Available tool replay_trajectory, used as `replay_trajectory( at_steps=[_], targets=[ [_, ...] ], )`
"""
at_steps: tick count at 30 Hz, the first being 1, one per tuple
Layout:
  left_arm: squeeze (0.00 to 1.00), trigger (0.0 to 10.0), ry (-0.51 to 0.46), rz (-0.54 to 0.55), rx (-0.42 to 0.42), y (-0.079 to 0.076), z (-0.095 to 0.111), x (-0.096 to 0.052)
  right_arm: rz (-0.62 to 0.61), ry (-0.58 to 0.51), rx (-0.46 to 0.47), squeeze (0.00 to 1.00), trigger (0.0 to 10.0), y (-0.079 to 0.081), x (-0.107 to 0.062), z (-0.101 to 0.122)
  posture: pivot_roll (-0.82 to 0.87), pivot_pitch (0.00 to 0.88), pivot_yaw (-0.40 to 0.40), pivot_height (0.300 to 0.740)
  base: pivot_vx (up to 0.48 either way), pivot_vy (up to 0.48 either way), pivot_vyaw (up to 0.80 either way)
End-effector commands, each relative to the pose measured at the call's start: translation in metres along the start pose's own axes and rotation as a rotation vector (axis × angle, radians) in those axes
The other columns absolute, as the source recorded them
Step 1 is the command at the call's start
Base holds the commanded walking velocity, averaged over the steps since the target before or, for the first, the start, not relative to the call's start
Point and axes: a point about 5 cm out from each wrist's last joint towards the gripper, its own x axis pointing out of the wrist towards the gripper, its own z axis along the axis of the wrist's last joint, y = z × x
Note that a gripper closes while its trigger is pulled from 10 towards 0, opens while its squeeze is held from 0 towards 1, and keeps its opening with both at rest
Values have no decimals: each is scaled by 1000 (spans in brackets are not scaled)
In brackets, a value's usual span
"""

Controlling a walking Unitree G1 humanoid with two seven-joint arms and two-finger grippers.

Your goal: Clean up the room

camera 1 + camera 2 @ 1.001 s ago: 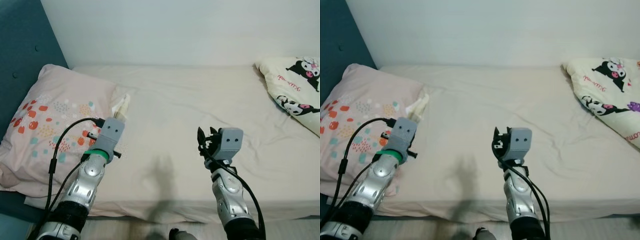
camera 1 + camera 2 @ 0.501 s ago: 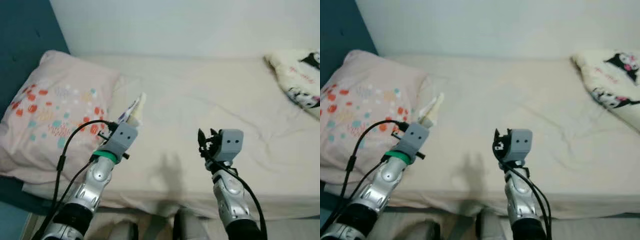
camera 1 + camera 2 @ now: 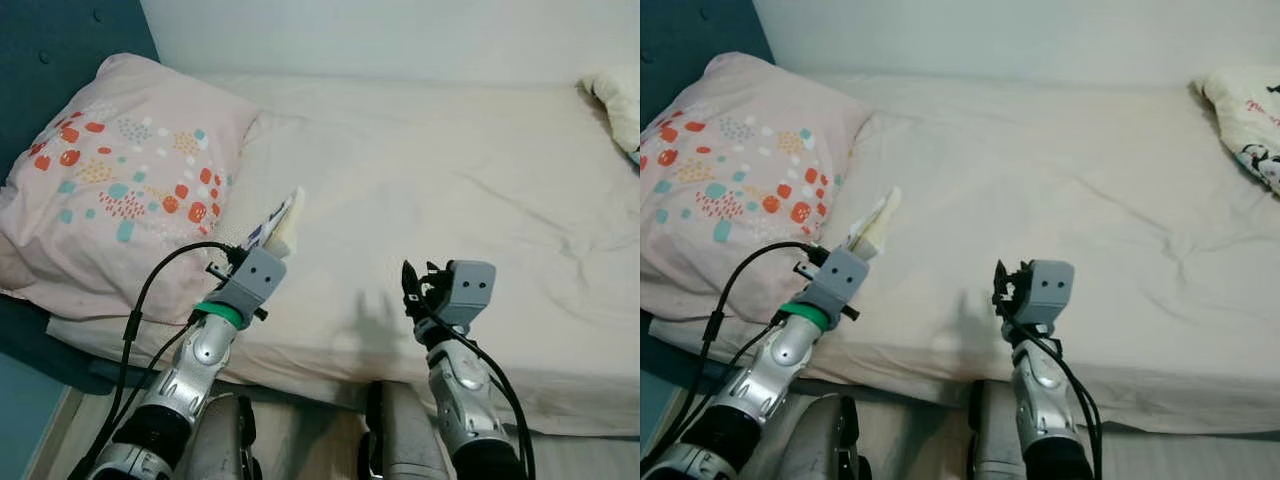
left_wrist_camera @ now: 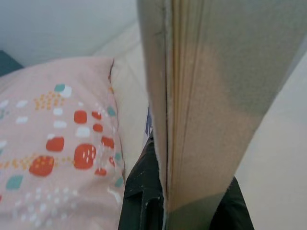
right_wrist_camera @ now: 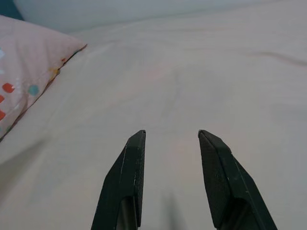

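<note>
The left gripper is pinching a book upright over the bed — just beside the pink pillow, near the front edge. The right gripper is hovering low over the sheet, forearm raised, fingers spread apart — gripping nothing.

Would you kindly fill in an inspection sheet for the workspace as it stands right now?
Surface: cream-sheeted bed, wrinkled.
Job's things: thin cream-paged book, held upright above the bed's near edge.
Clutter: pink pillow with coloured spots at the head; cartoon-print quilt on the far right.
Grippers: left gripper shut on the book; right gripper open over bare sheet.
Cables: black cable looping along the left arm.
Surroundings: teal headboard, white wall.
</note>
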Motion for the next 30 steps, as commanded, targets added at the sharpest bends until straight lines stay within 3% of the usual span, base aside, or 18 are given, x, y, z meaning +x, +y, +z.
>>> replay_trajectory(
  at_steps=[1, 5, 7, 8, 10, 11, 14, 15, 17, 18, 19, 21, 25, 27, 30],
  targets=[
    [0, 10000, -31, 5, 21, 3, 4, 1, -5, 19, 12, 0, 10000, 1, -4, -5, -34, 73, 97, 600, 0, 0, 0],
    [0, 10000, -82, -1, 83, 2, 6, -1, -5, 24, 25, 0, 10000, 2, -4, -6, -34, 78, 101, 600, 0, 0, 0],
    [0, 10000, -144, -17, 176, -1, 8, -2, -2, 28, 40, 0, 10000, 3, -4, -6, -33, 81, 101, 600, 0, 0, 0],
    [0, 10000, -144, -17, 176, -1, 8, -2, -2, 28, 40, 0, 10000, 3, -4, -6, -33, 81, 101, 600, 0, 0, 0],
    [0, 10000, -208, -47, 307, -6, 9, -2, 3, 30, 54, 0, 10000, 4, -5, -6, -38, 97, 99, 600, 0, 0, 0],
    [0, 10000, -208, -47, 307, -6, 9, -2, 3, 30, 54, 0, 10000, 4, -5, -6, -38, 97, 99, 600, 0, 0, 0],
    [0, 10000, -243, -47, 447, -11, 12, 7, 2, 12, 69, 0, 10000, 4, -6, 0, -51, 127, 93, 600, 0, 0, 0],
    [0, 10000, -243, -47, 447, -11, 12, 7, 2, 12, 69, 0, 10000, 4, -6, 0, -51, 127, 93, 600, 0, 0, 0],
    [0, 10000, -225, -54, 562, -21, 14, 18, 0, -24, 88, 0, 10000, 2, -6, 12, -68, 162, 87, 600, 0, 0, 0],
    [0, 10000, -225, -54, 562, -21, 14, 18, 0, -24, 88, 0, 10000, 2, -6, 12, -68, 162, 87, 600, 0, 0, 0],
    [0, 10000, -197, -48, 617, -24, 13, 22, 0, -40, 97, 0, 10000, 1, -6, 17, -78, 175, 86, 600, 0, 0, 0],
    [0, 10000, -197, -48, 617, -24, 13, 22, 0, -40, 97, 0, 10000, 1, -6, 17, -78, 175, 86, 600, 0, 0, 0],
    [0, 10000, -51, -61, 806, -27, 3, 32, -4, -76, 122, 0, 10000, 1, -8, 30, -106, 217, 90, 600, 0, 0, 0],
    [0, 10000, -40, -64, 821, -27, 2, 32, -4, -77, 124, 0, 10000, 1, -8, 31, -106, 217, 90, 600, 0, 0, 0],
    [0, 10000, 54, -88, 885, -21, -12, 30, -17, -66, 127, 0, 10000, 0, -14, 29, -122, 248, 95, 600, 0, 0, 0]
  ],
)
